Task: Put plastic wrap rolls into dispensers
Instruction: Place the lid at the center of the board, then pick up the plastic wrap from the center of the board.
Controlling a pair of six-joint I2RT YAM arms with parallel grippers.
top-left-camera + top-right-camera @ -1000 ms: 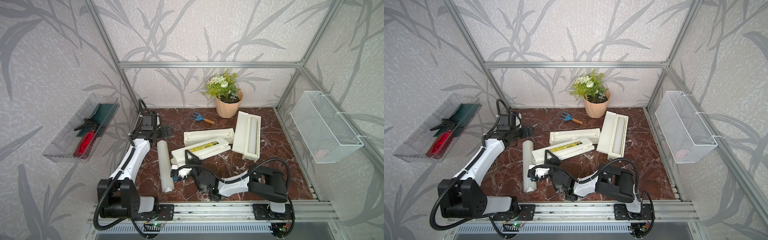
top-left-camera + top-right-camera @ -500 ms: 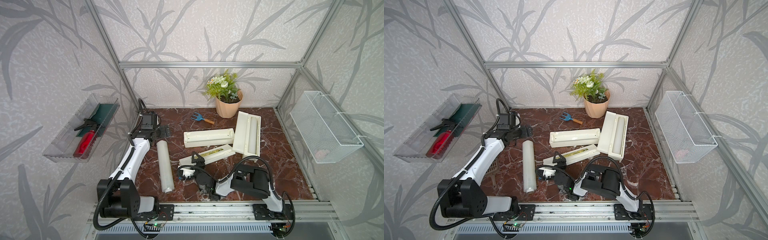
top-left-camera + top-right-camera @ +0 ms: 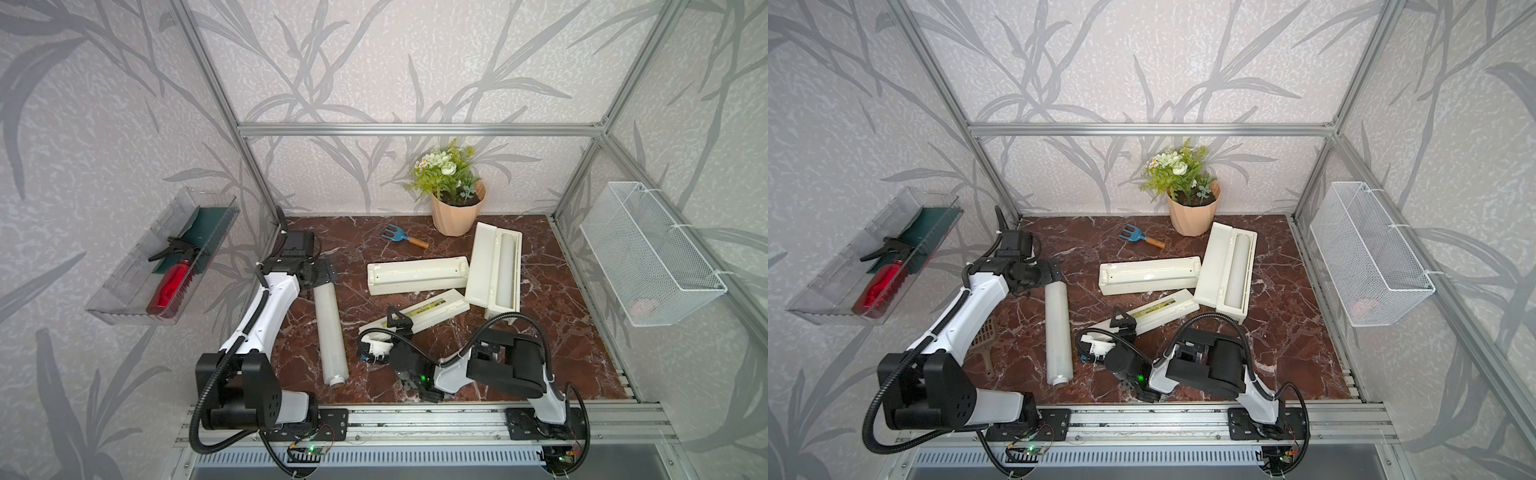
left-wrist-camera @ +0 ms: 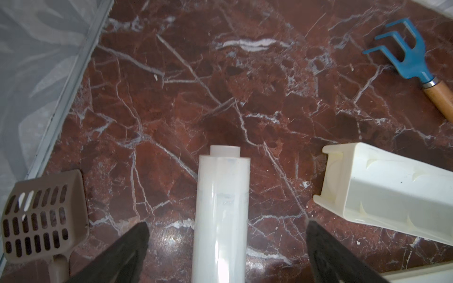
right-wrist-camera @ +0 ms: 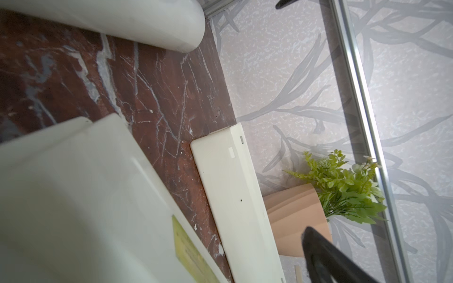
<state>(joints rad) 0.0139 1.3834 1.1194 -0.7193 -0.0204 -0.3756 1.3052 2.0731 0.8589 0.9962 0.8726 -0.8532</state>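
Cream blurred dispenser lid [image 5: 85, 196] hiding half the parted right jaws; left jaws parted

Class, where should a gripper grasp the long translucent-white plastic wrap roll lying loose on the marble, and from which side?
Probably mid-length on the plastic wrap roll, from above, jaws across its slim round body: it lies flat with bare marble on both sides.
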